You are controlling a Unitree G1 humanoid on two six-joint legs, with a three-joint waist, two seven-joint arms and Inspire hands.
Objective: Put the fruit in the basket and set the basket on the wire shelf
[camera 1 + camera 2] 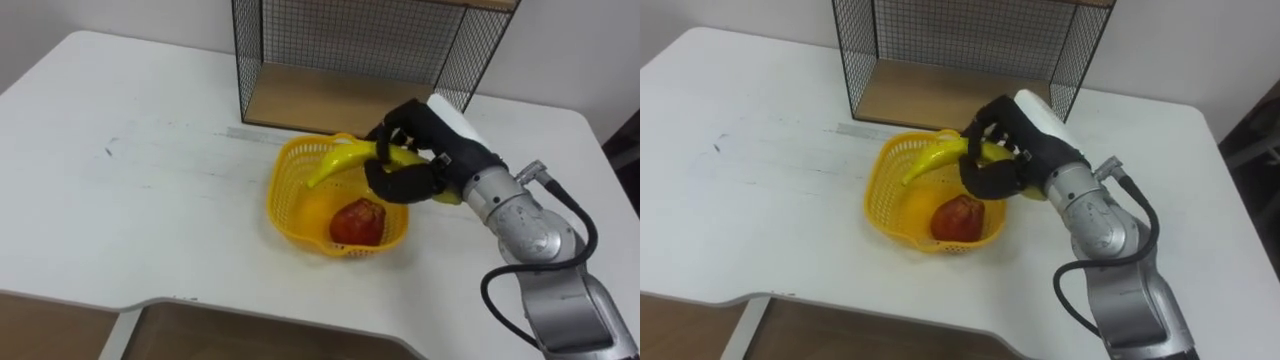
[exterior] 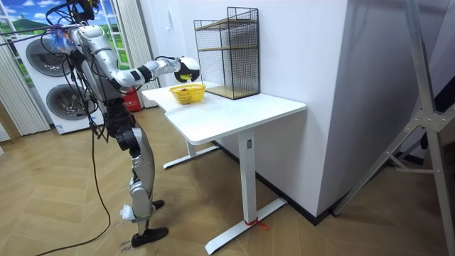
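The curved, smooth yellow banana point(image 1: 338, 160), gripped in the black right hand's point(image 1: 418, 160) curled fingers, hangs over the round, latticed yellow plastic basket point(image 1: 282, 200) holding a lumpy red fruit point(image 1: 358, 222).

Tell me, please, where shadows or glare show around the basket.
Left eye view: even light, no glare on the table, a faint shadow beside the basket under the right hand gripping the banana; room view: soft shade beneath the table.

You have nothing to read here: no word, number or sign can be made out on the basket point(image 1: 283, 178), wire shelf point(image 1: 340, 40), table point(image 1: 150, 200) or washing machines point(image 2: 46, 60)
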